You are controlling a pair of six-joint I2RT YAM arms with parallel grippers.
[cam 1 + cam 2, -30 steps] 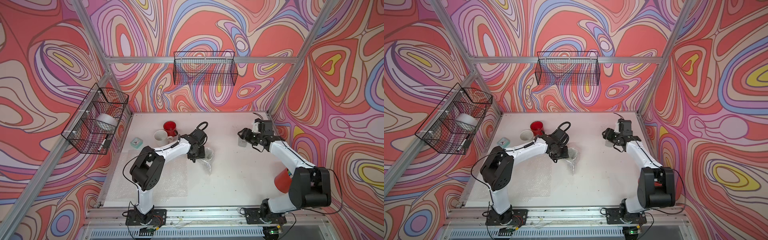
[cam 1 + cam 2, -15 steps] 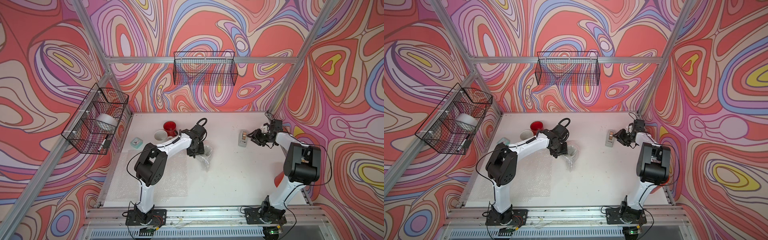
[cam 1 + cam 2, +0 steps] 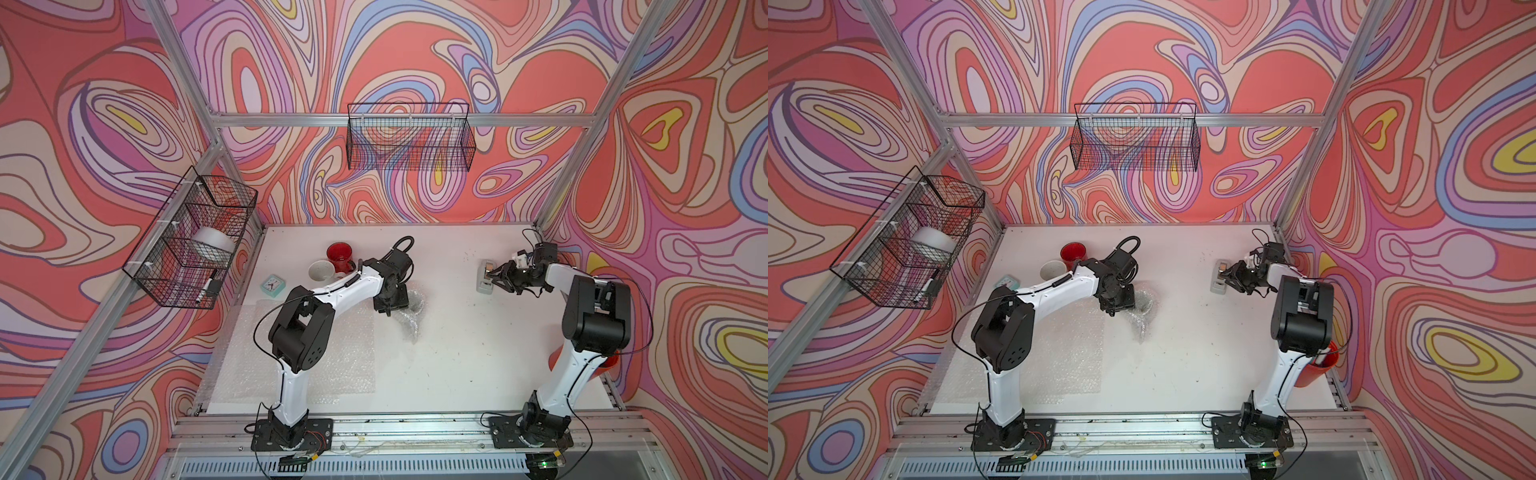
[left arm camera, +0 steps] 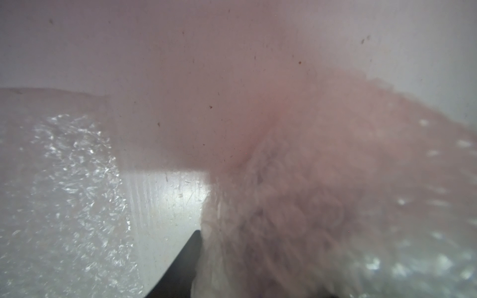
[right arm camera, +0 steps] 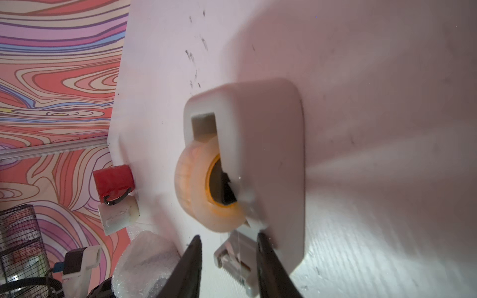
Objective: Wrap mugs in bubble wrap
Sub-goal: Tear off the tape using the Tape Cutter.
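The red mug [image 3: 338, 253] and the white mug [image 3: 321, 270] stand at the back left of the table, also seen in the right wrist view as red mug [image 5: 113, 180] and white mug [image 5: 118, 215]. A flat bubble wrap sheet [image 3: 332, 353] lies front left. My left gripper [image 3: 390, 301] is part open on a bubble-wrap bundle [image 3: 413, 307] with a pinkish-grey mug-sized shape inside [image 4: 309, 206]; only one finger [image 4: 180, 265] shows. My right gripper [image 5: 228, 260] stands open, its fingers on either side of the cutter end of a grey tape dispenser [image 5: 271, 154].
A mint-green clock [image 3: 273, 284] sits left of the mugs. The tape dispenser [image 3: 486, 276] lies at the back right. A wire basket [image 3: 191, 249] on the left wall holds a white roll [image 3: 214, 245]. Another basket [image 3: 409, 141] hangs on the back wall. A red cup [image 3: 1316, 368] stands behind the right arm.
My right arm has drawn back and upright, bringing its gripper to the dispenser's cutter end, with its jaws narrowing. The left gripper has stayed on the bundle, shifting only slightly.
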